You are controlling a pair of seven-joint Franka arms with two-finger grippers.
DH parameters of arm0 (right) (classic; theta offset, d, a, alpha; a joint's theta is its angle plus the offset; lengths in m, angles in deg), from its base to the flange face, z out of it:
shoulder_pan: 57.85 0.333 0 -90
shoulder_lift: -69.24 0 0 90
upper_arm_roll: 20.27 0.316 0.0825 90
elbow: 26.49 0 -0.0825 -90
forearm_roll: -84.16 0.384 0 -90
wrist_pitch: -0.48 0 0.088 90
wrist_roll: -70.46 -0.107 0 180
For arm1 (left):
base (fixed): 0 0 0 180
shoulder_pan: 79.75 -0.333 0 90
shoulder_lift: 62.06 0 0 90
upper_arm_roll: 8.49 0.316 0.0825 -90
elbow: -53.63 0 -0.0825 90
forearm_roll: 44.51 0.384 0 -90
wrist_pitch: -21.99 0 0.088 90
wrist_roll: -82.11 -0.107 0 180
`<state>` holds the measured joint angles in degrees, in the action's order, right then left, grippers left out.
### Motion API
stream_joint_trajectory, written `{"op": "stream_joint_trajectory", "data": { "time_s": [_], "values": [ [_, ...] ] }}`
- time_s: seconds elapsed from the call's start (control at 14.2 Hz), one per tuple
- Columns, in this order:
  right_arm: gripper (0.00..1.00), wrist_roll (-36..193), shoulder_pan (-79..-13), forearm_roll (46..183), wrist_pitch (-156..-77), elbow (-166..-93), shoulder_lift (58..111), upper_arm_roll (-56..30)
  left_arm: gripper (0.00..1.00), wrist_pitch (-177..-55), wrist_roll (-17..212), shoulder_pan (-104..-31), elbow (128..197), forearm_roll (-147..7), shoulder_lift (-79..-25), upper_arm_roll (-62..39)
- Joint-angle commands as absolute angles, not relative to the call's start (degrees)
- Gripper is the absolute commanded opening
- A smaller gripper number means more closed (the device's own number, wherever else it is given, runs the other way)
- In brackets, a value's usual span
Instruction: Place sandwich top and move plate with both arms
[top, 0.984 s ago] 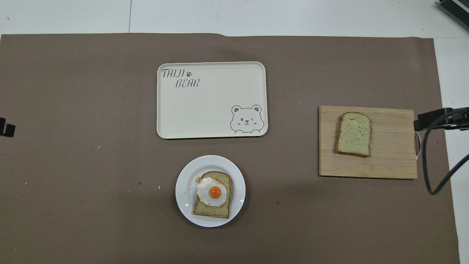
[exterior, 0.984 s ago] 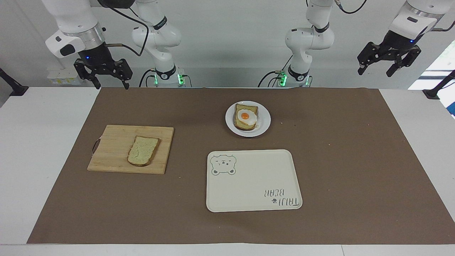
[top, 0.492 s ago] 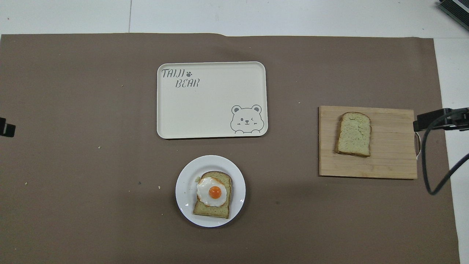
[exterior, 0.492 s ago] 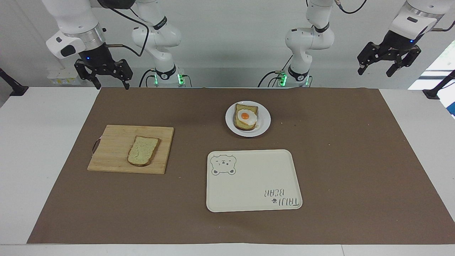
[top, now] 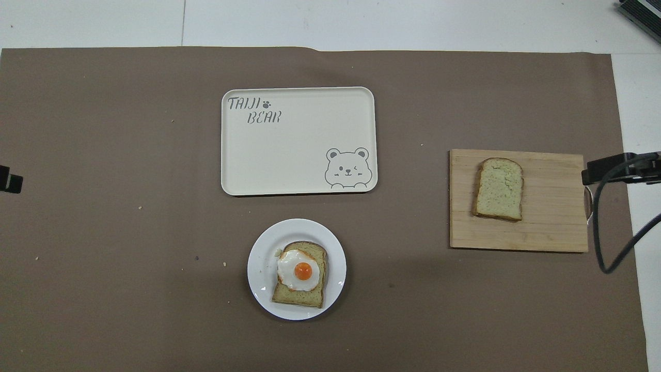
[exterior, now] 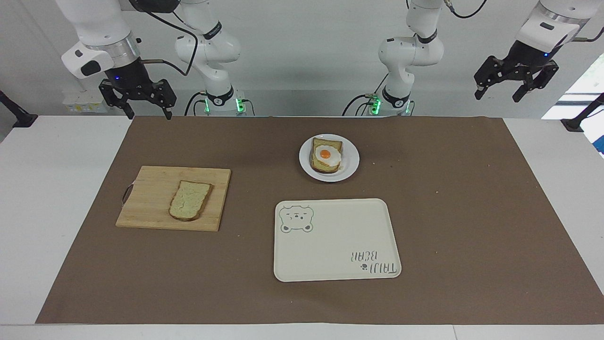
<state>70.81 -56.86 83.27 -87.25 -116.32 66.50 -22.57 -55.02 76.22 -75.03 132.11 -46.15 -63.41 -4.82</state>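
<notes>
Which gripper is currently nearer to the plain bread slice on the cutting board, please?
Right. The right gripper hangs open at the sandwich top's end of the table; the left gripper hangs open over the table's other end.

Both views are bright and evenly lit from above, with sharp focus throughout. Shadows are soft and faint: a thin dark rim under the plate [top: 338,243] and the tray [top: 373,139]. Daylight glares white at one edge of the facing view. The brown mat [exterior: 472,212] looks matte, without reflections.
</notes>
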Motion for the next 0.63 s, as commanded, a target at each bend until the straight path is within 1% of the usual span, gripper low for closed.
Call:
{"op": "stream_joint_trajectory", "data": {
  "time_s": [0.0,0.56],
  "values": [
    [1.00,72.57,-58.20,84.07,-88.64,-119.56,64.14,-22.47,1.00,-56.05,76.57,-75.80,134.31,-45.74,-65.05,-5.50],
    [1.00,72.83,-58.64,84.07,-88.55,-120.18,63.62,-22.47,1.00,-56.14,76.57,-75.80,134.31,-45.74,-65.05,-5.50]
  ]
}}
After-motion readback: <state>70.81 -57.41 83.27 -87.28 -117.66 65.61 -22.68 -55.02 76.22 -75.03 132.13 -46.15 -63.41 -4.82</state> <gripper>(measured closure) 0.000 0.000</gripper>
